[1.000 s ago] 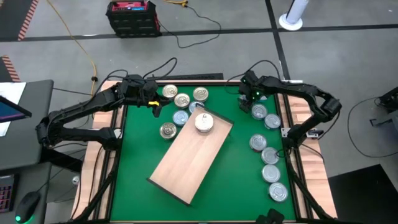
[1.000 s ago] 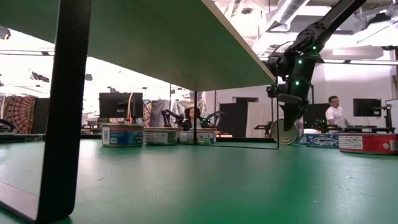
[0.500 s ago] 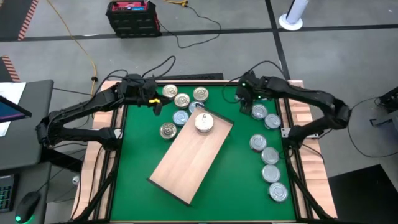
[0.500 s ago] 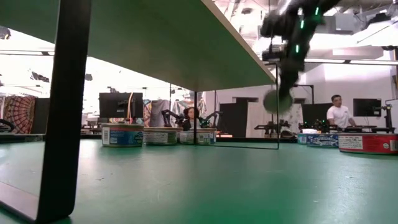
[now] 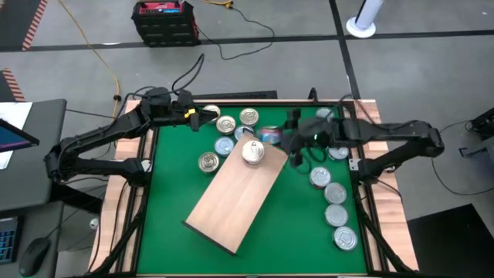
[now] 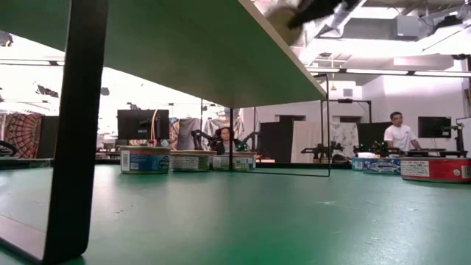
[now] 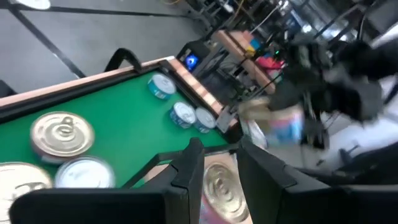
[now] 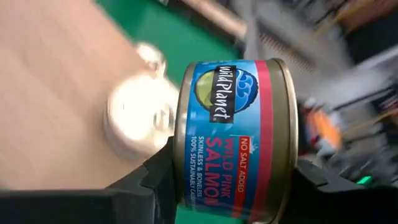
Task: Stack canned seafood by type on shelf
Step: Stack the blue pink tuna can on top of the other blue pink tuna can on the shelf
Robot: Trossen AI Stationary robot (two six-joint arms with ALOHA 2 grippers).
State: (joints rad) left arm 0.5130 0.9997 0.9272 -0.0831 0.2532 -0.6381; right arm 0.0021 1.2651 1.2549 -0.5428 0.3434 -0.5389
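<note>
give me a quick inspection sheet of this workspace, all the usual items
surface: green table, wood-edged, bare toward the near end
job's things: shelf lies diagonally on the table with one tin at its far end; six tins loose by the far edge; seven more in a row down the right side; a Wild Planet pink salmon tin is carried
clutter: nothing seen
grippers: right gripper shut on the salmon tin, above the shelf's far end; left gripper waits over the far left corner, holding nothing
cables: yellow and black leads on the floor behind the table
surroundings: black case on the floor; person seated beyond the table
</note>
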